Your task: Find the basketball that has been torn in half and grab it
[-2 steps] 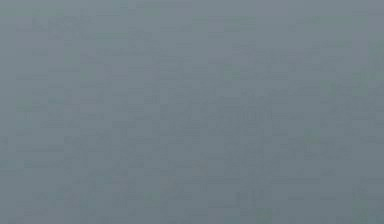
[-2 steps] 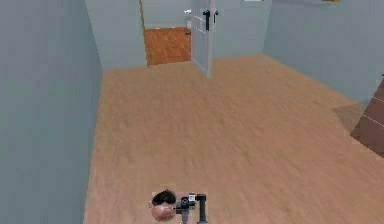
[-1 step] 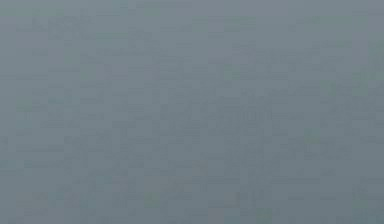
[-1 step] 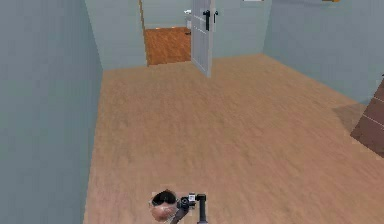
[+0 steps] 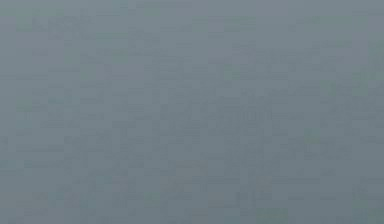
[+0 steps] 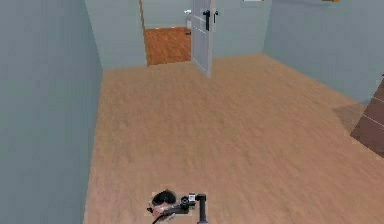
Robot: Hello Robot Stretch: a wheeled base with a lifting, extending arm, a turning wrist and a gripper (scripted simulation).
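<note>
The claw (image 6: 160, 204) was seen low over the wooden floor (image 6: 230, 130), at the end of the room farthest from the white door (image 6: 203, 42), with the dark arm (image 6: 201, 208) just beside it. Whether it was spread or pressed together could not be told, nor whether anything was held: a small reddish smudge at its tip was too small to be named. Where the torn basketball lay could not be told.

Between the claw and the door, bare boards were spread. The door was hung ajar, and an orange-brown floor (image 6: 166, 45) was glimpsed next to it. A dark brown block (image 6: 372, 120) was cut by the edge, well apart from the door. A blue-grey wall (image 5: 190, 110) was faced in the forward view.

A bump was judged likely if the base were driven ahead, that wall seeming close. The claw might be scraped along the side wall (image 6: 45, 110) in a careless turn.
</note>
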